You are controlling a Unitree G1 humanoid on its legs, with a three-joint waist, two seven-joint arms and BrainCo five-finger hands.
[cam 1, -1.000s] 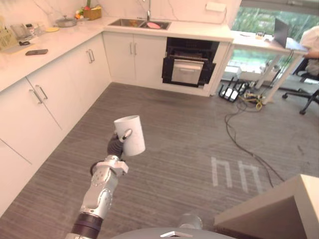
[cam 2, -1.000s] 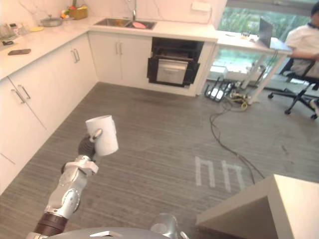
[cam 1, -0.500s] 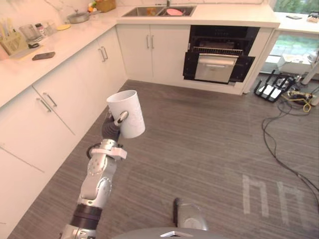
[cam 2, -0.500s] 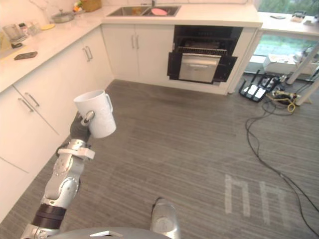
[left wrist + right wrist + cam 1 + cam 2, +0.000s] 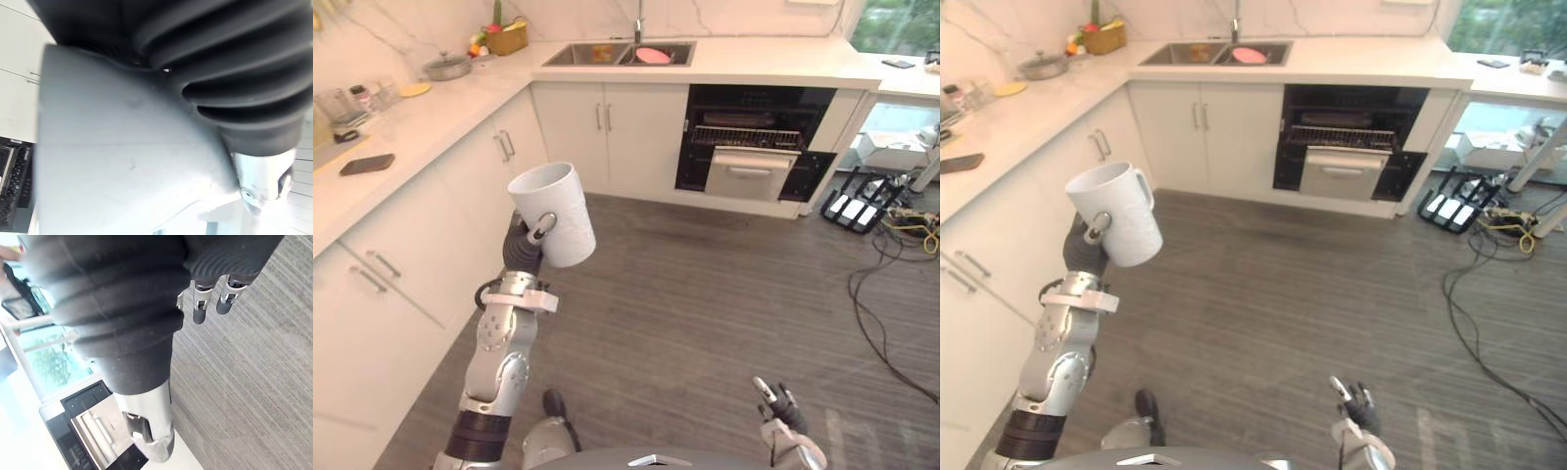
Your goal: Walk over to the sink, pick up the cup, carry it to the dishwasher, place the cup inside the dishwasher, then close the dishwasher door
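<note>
A white cup [image 5: 553, 213] with a handle is up in front of me, held upright over the grey floor; my left hand [image 5: 523, 258] is shut on its lower side, thumb against the wall. In the left wrist view the cup [image 5: 117, 161] sits right against the hand's dark cover [image 5: 210, 63]. The dishwasher [image 5: 756, 147] stands open in the far cabinet row, racks showing, with its silver-fronted door [image 5: 750, 173] partly lowered. Left of it on the counter is the sink [image 5: 607, 54]. My right hand [image 5: 776, 404] hangs well above the floor, its fingers [image 5: 199, 304] relaxed and holding nothing.
White cabinets [image 5: 421, 235] and a counter run along my left with a phone [image 5: 366, 164], a pot [image 5: 447, 67] and a fruit basket [image 5: 505, 39]. Cables [image 5: 886, 294] and power strips [image 5: 862, 208] lie on the floor at the right.
The camera has moved nearer and turned toward the sink and dishwasher. The cup stays in my left hand, a little higher. My right hand has come into the bottom of the picture.
</note>
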